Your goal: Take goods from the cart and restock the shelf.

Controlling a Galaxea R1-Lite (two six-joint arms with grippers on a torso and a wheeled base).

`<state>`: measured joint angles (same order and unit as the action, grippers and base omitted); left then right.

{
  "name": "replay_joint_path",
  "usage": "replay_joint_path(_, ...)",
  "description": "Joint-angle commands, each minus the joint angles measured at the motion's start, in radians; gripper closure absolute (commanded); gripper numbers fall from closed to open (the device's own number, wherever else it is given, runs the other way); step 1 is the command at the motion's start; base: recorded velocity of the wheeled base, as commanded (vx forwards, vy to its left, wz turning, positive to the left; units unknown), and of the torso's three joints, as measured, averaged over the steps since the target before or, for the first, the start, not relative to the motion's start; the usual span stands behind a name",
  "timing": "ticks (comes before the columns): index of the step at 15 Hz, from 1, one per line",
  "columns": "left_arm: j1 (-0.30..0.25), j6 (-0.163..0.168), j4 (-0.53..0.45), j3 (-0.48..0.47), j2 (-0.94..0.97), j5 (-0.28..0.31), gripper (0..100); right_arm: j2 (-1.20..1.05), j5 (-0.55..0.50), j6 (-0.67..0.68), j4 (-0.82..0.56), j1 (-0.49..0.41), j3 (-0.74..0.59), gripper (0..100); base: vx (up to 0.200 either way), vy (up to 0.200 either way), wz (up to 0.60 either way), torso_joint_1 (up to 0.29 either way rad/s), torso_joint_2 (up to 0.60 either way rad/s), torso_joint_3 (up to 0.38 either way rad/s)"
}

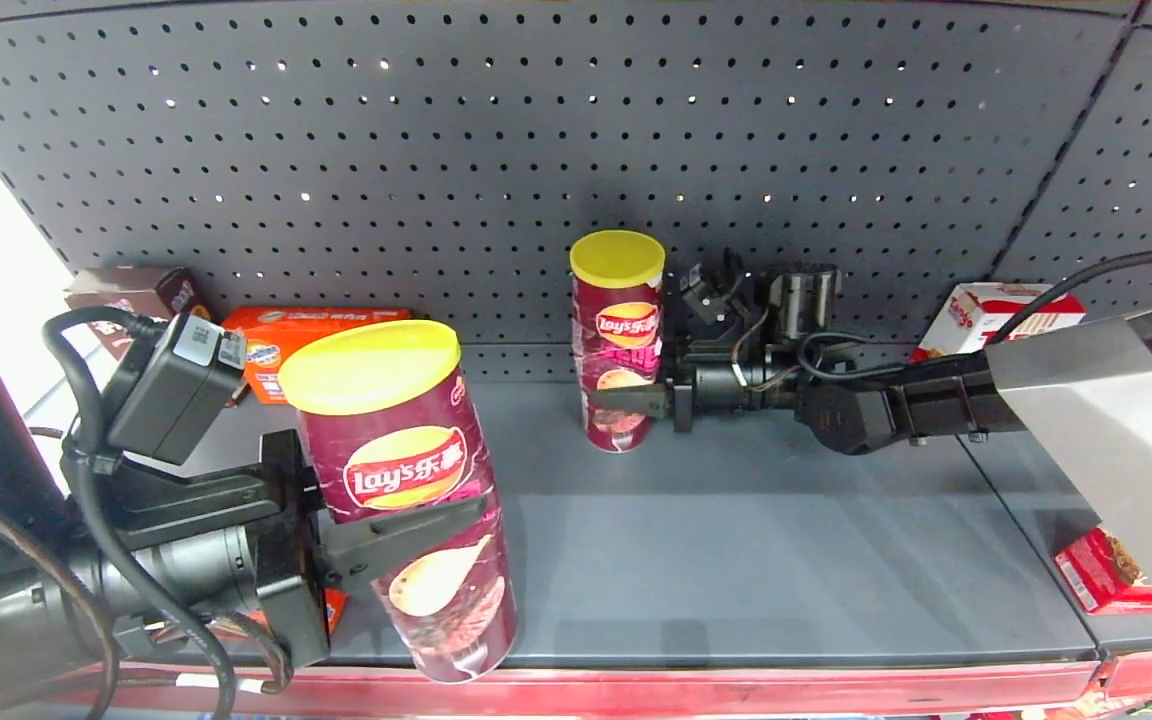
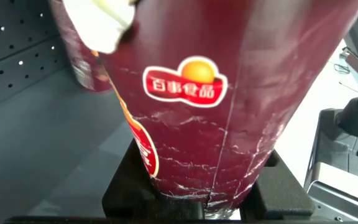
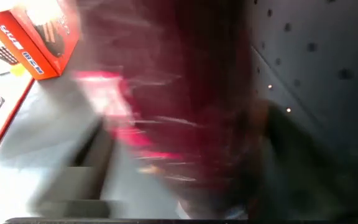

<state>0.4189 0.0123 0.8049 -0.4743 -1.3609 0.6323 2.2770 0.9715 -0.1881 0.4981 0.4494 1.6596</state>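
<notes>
Left gripper [image 1: 414,505] is clamped on a front can [image 1: 391,470] of crisps. One finger crosses the label and the other is hidden behind the can. The can has a yellow lid and is held at the very front edge of the shelf [image 1: 786,560]. Its long axis is close to upright, with the base leaning a little toward the red lip. I cannot tell whether the base touches the shelf or hangs just over the edge.

Right gripper [image 1: 626,398] reaches in from the robot's right and closes low on a rear can [image 1: 618,320]. That can stands upright deep on the shelf, close to the pegboard wall [image 1: 536,120].

The coming move probably turns on depth. The held can's place seems to lie straight back from the left gripper, toward the wall and beside the rear can. The left arm is the nearer one for it, with bare shelf lying between. The can should stay vertical on the way in so the base lands flat.

An orange box [image 1: 311,335] and a brown box [image 1: 136,295] lie at the back on the robot's left. A white box [image 1: 986,310] lies at the back on its right.
</notes>
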Motion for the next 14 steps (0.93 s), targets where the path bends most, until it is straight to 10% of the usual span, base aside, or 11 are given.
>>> replay_joint_path(1,0.000,0.000,0.000,0.000,0.002,0.000,100,-0.010,0.000,0.002,-0.001,0.002,-0.001,100,0.000,0.000,0.00,0.000,0.00,0.000)
replay_joint_path(9,0.000,0.000,0.000,-0.001,0.003,0.000,100,-0.238,-0.091,-0.008,0.043,0.017,-0.211,100,0.000,0.000,0.00,0.000,0.00,0.000)
replay_joint_path(14,0.000,0.000,0.000,-0.003,0.006,-0.002,100,-0.468,-0.261,-0.005,0.355,0.127,-0.705,100,0.000,0.000,0.00,0.000,0.00,0.000)
